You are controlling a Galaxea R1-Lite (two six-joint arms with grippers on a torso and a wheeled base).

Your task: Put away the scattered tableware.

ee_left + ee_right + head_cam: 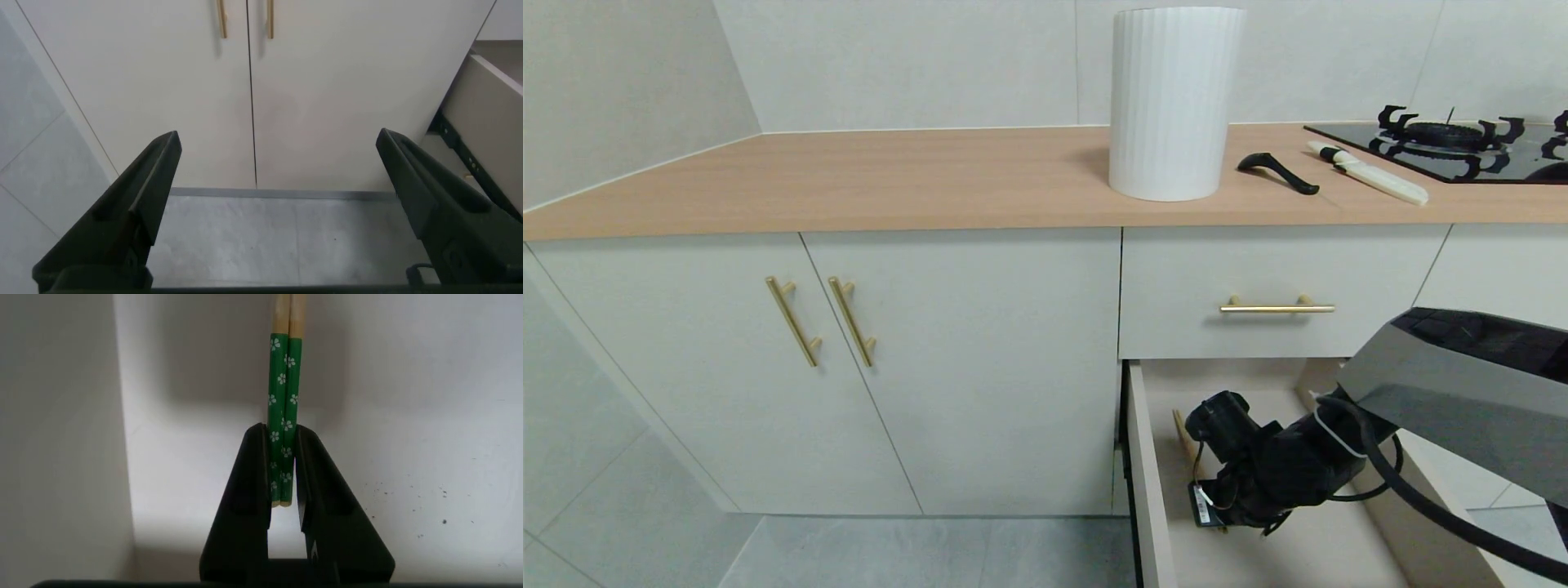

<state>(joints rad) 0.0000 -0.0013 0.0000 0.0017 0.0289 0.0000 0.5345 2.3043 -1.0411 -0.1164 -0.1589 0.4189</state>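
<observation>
Left gripper (278, 143): my fingers here are spread wide with nothing between them. They face the cabinet doors (245, 90) low down near the floor, at about 9 o'clock of the work.

Drawer (1143, 457): pulled out, at 5 o'clock in the head view, under the shut drawer with the gold handle.

Chopsticks (286, 367): a green pair with white flowers. They are inside the drawer, tips pointing toward its back, near the wall on the 9 o'clock side.

Right gripper (283, 431): my fingers are clamped on the lower end of the chopsticks, and I cannot tell whether the pair touches the drawer floor.

Countertop (890, 180): a ribbed canister (1174, 102) stands at 12 o'clock. A black utensil (1278, 171) lies just at its 3 o'clock. A knife (1368, 171) lies beyond that, beside the hob (1445, 147).

Progress: I judge the chopsticks nearly stowed, with only the release left. The black utensil and the knife are not yet put away, so roughly a third is done.
</observation>
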